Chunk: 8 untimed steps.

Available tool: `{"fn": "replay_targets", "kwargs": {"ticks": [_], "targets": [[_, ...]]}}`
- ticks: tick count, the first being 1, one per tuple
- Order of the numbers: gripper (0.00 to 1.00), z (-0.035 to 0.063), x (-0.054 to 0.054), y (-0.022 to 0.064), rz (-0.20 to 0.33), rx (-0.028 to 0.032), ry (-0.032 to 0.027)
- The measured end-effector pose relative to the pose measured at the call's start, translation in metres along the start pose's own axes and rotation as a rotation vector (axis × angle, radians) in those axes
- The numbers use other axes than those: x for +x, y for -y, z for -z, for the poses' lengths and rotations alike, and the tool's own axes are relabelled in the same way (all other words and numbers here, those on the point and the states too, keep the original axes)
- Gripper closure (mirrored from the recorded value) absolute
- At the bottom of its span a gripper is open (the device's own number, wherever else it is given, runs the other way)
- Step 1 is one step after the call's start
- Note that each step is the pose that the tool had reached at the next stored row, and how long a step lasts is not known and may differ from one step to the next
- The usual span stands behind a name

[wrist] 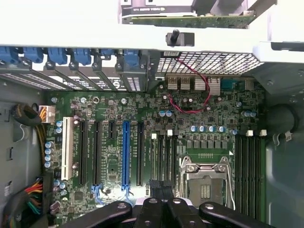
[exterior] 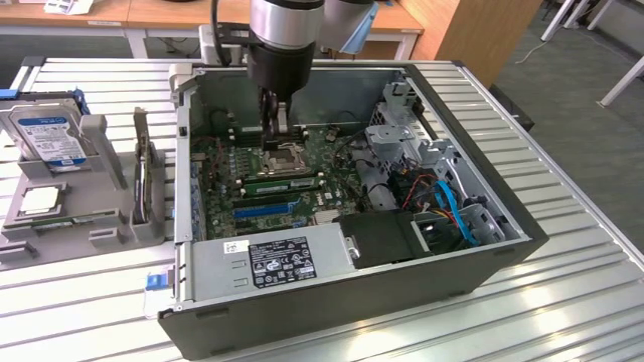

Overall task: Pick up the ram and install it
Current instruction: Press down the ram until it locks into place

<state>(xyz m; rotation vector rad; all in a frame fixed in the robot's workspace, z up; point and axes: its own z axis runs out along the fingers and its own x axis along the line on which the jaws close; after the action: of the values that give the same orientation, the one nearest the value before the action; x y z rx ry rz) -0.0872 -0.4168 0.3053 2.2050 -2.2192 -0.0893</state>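
Observation:
My gripper (exterior: 274,136) reaches down into the open computer case (exterior: 523,226), just over the motherboard (exterior: 226,177) beside the processor socket (exterior: 285,160). Its black fingers (wrist: 153,189) are pressed together with nothing visible between them. The ram (exterior: 283,181), a narrow green stick, stands in one of the long slots on the near side of the socket in the exterior view. In the wrist view the fingertips hang over the memory slots (wrist: 164,154) next to the socket (wrist: 206,183); whether they touch the stick there cannot be made out.
A second bank of memory slots (wrist: 249,166) lies on the socket's other side. The power supply (exterior: 271,260) and blue cables (exterior: 458,215) fill the case's near end. On the exterior view's left, a grey fixture (exterior: 101,226) holds a hard drive (exterior: 45,136), a silver processor chip (exterior: 41,200) and an upright card (exterior: 144,177).

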Motion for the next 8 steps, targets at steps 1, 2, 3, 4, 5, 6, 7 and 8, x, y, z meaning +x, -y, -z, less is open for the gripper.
{"fn": "replay_targets", "kwargs": {"ticks": [1,2,3,4,5,6,7,8], "targets": [[0.90,0.0015,0.0000,-0.0001,0.000,0.0000,0.0001],[0.90,0.0029,-0.0001,-0.0001,0.000,0.0000,0.0000],[0.90,0.0043,-0.0001,-0.0002,0.000,0.0000,0.0000],[0.90,0.0056,-0.0002,-0.0003,0.000,0.0000,0.0000],[0.90,0.0069,-0.0002,-0.0003,0.000,0.0000,0.0000],[0.90,0.0081,-0.0003,-0.0004,0.000,-0.0001,-0.0001],[0.90,0.0092,-0.0003,-0.0004,0.000,0.0000,0.0000],[0.90,0.0095,-0.0003,-0.0005,0.000,0.0000,0.0001]]}}
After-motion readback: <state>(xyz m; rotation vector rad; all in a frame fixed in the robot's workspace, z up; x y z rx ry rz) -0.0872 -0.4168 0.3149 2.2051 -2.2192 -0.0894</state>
